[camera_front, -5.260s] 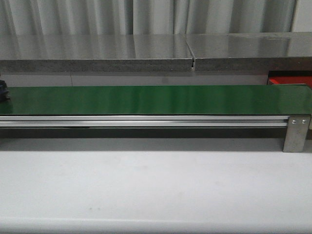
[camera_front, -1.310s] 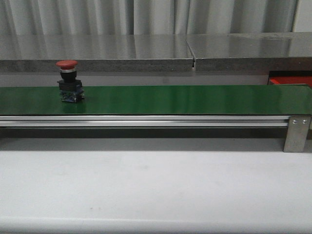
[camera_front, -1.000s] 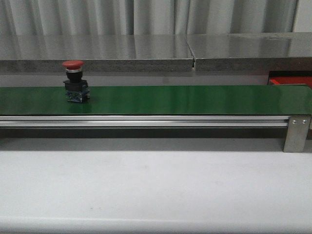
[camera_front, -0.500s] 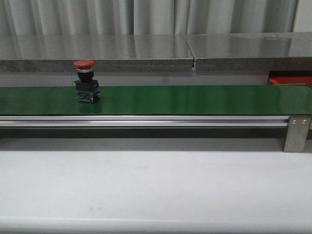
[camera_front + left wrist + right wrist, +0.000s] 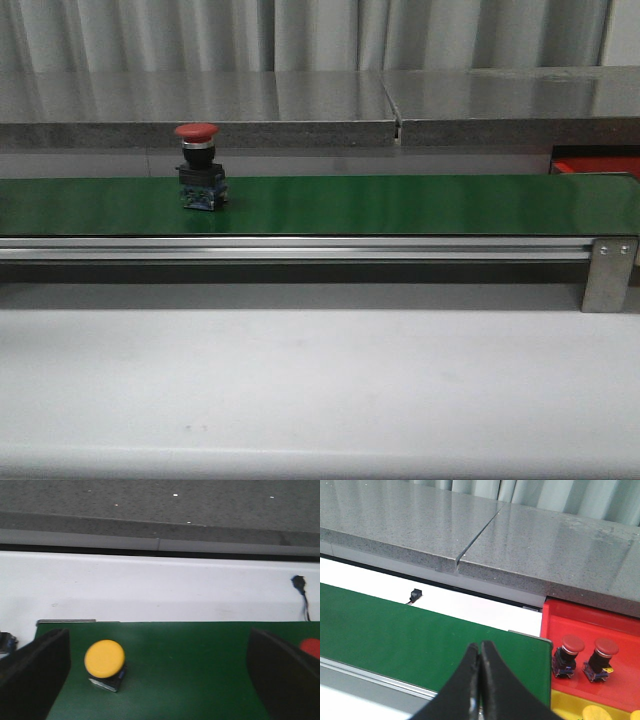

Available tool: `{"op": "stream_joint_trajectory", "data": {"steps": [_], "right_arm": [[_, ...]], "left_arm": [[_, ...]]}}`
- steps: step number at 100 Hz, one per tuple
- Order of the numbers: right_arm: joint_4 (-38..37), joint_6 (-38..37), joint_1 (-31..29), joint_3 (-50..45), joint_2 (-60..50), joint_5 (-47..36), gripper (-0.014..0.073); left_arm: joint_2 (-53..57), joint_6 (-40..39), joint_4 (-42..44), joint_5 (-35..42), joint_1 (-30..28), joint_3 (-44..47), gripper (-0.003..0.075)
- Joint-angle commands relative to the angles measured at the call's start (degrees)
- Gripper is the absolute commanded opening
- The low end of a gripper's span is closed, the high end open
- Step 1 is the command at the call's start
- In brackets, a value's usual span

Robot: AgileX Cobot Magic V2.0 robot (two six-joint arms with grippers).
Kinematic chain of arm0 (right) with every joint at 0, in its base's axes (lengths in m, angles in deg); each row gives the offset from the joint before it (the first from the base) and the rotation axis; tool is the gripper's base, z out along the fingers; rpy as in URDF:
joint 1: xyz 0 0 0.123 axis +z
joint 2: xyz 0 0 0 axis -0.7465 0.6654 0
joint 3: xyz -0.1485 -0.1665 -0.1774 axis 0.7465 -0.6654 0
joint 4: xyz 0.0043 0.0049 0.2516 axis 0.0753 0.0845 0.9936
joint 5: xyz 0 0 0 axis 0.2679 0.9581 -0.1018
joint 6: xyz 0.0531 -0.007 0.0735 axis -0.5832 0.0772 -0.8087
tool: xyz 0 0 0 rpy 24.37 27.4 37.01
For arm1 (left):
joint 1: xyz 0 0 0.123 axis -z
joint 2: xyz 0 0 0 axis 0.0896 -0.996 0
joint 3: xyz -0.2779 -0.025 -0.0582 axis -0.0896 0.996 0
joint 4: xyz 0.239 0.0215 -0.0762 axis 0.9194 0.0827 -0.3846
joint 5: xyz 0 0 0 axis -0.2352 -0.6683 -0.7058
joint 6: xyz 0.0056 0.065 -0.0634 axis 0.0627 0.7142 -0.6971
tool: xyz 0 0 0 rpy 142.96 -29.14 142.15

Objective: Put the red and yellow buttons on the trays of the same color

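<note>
A red button [image 5: 198, 165] stands upright on the green belt [image 5: 400, 205], left of centre in the front view; its cap [image 5: 311, 647] shows beside one finger in the left wrist view. A yellow button [image 5: 104, 659] sits near the belt's end. My left gripper [image 5: 157, 682] hangs open above the belt, the yellow button close to one finger [image 5: 31, 680]. My right gripper [image 5: 480, 647] is shut and empty over the belt's other end. Beside it the red tray [image 5: 615, 625] holds two red buttons [image 5: 568, 652]. A yellow tray [image 5: 566, 705] holds yellow caps [image 5: 597, 713].
A corner of the red tray [image 5: 595, 165] shows past the belt's right end. A grey stone ledge [image 5: 200, 110] runs behind the belt. An aluminium rail [image 5: 300, 248] with a bracket [image 5: 608, 272] edges the belt's front. The white table [image 5: 320, 380] lies in front.
The belt was almost bare earlier. The red button has come in from the left and rides steadily rightward, upright throughout.
</note>
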State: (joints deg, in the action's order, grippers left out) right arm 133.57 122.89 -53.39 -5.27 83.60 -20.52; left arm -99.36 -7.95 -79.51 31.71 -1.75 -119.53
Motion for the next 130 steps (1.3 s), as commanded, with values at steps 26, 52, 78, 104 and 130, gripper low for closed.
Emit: {"op": "stream_joint_trajectory", "data": {"steps": [26,52,78,104,130], "right_arm": [[0.85,0.35,-0.03,1.39,-0.37,-1.14,-0.0118],[0.90,0.35,-0.03,1.39,-0.37,-1.14,-0.0118],[0.90,0.35,-0.03,1.39,-0.37,-1.09,-0.0118],[1.12,0.35,-0.03,1.39,-0.26,-2.70,-0.0118],[1.87,0.35,-0.03,1.39,-0.26,-2.76,-0.0118]], "left_arm": [[22.61,0.21,-1.61,12.03,6.97,21.84,0.0680],[41.63,0.21,-2.05,14.71,7.08,37.40,0.0283],[52.54,0.21,-2.05,14.71,6.94,42.98,-0.0020],[52.88,0.21,-2.05,13.78,6.94,43.07,-0.0020],[52.88,0.21,-2.05,13.78,6.94,43.07,-0.0020]]}}
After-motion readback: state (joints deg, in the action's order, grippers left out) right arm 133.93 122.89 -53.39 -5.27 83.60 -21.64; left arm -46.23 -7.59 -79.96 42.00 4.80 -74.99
